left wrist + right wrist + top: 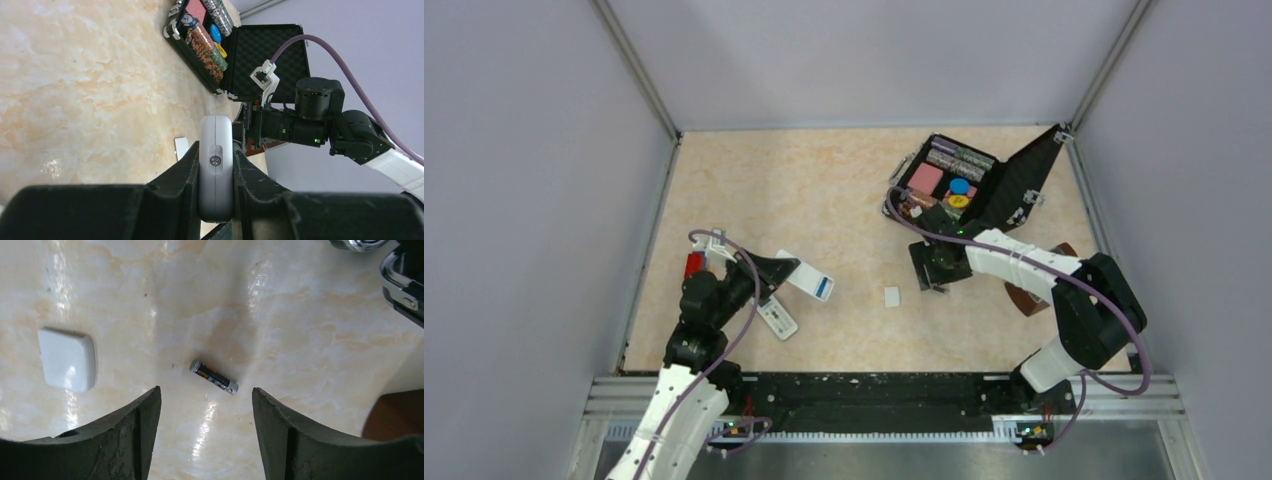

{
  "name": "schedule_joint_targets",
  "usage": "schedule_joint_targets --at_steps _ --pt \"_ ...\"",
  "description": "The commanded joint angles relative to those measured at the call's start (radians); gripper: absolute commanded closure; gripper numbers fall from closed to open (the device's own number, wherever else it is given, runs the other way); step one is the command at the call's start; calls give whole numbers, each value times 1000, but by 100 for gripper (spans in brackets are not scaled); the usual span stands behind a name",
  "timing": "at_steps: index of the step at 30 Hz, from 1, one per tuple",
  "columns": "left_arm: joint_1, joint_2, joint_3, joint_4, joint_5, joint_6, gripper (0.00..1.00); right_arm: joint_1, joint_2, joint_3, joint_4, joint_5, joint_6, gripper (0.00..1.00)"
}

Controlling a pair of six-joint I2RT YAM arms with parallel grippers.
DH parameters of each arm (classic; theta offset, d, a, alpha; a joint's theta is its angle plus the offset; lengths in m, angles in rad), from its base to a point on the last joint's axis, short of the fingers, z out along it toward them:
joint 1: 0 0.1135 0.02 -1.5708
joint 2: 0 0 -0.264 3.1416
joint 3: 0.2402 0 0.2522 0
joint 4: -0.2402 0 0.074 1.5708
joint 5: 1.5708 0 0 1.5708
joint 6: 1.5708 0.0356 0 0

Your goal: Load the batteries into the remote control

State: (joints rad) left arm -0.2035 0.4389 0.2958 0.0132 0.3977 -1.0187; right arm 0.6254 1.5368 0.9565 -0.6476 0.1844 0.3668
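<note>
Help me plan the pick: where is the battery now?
In the right wrist view the battery lies on the table, centred under the open right gripper, the white cover left of it in frame.

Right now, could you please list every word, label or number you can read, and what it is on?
None readable.
battery: orange print, too small to read.
white remote in the left pincer: no lettering shows.
chips in the case: blurred patterns only.
</note>
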Motion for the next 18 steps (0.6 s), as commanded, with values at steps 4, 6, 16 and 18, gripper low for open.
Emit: schedule_joint_targets --at_steps 4,6,16,18 --pt "6 -52 69 -83 -69 47 100 16 60 53 -68 -34 -252 35" --pt "6 -58 72 -93 -72 49 100 16 77 66 -73 -9 -265 36" --pt "6 -41 85 -103 -78 48 100 16 157 112 -21 40 -344 44" --pt "6 -34 91 -106 -79 52 100 17 168 117 -23 3 -337 48"
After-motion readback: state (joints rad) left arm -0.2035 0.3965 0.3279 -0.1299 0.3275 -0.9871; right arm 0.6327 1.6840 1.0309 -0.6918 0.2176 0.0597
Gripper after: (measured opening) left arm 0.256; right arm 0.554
